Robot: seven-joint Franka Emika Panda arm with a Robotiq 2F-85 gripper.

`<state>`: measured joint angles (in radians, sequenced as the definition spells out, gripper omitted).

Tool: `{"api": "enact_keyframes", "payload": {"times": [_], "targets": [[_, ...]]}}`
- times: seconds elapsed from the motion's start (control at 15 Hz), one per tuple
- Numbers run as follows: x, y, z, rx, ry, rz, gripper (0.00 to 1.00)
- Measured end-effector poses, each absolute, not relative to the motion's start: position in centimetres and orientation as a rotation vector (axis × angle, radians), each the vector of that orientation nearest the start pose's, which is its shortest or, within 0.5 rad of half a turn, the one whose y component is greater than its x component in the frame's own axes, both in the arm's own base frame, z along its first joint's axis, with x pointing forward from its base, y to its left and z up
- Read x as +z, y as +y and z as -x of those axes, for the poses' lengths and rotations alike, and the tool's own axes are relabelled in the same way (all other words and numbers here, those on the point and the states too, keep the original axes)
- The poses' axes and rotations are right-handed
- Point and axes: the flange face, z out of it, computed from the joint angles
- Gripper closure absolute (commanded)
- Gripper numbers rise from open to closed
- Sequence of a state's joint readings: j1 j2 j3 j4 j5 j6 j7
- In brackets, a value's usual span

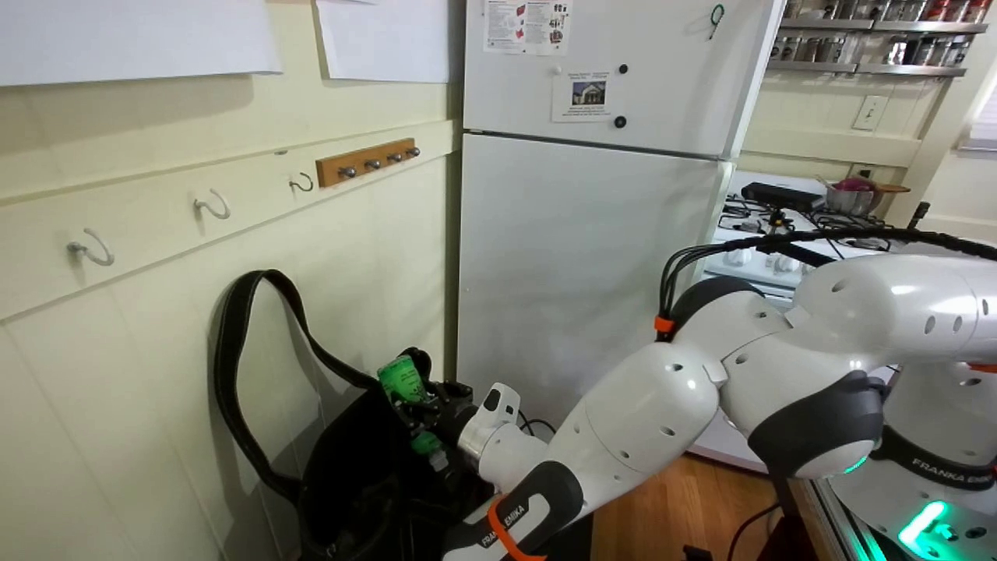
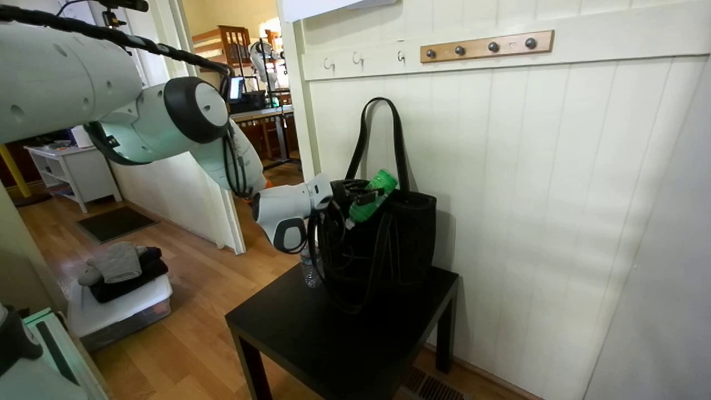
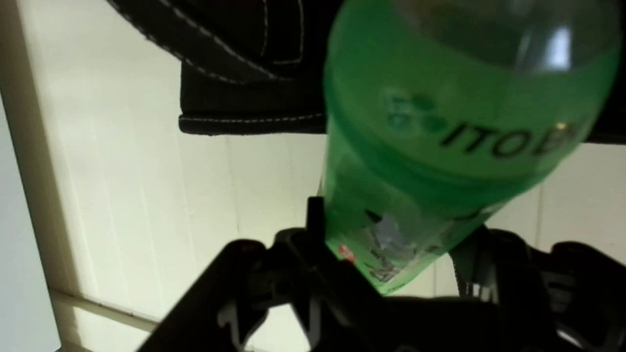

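My gripper [image 3: 396, 234] is shut on a green bottle [image 3: 464, 98] with a printed label; its fingers press the bottle from both sides. In both exterior views the bottle [image 1: 401, 380] [image 2: 382, 182] is tilted and held at the top of a black bag. The gripper [image 1: 420, 413] covers the bottle's middle, and a clear end shows below it. The black bag [image 1: 343, 467] [image 2: 411, 239] stands upright with one handle up against the wall. In the wrist view the bag [image 3: 249, 102] is behind the bottle. I cannot tell whether the bottle touches the bag.
The bag stands on a small black table [image 2: 311, 339], with a clear plastic bottle [image 2: 310, 266] beside it. A white panelled wall [image 2: 544, 166] carries hooks [image 1: 93, 248] and a wooden knob rack [image 1: 368, 162]. A white fridge [image 1: 576, 257] stands beside the wall. A storage bin [image 2: 122, 311] is on the floor.
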<state>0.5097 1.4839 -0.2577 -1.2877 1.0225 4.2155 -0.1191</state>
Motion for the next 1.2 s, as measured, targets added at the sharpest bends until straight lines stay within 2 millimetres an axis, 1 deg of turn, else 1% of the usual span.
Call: {"api": "enact_keyframes", "payload": {"times": [0.2,0.47,0.6,0.93,1.2], "targets": [[4.1,10.5,-61.6,-2.282,0.629,2.425,0.64],[4.0,11.1,-61.7,-2.240,0.650,2.352,0.64],[4.3,11.2,-62.0,-2.234,0.642,2.313,0.64],[6.1,10.8,-63.0,-2.300,0.584,2.244,0.64],[6.1,10.7,-63.0,-2.307,0.551,2.251,0.64]]}}
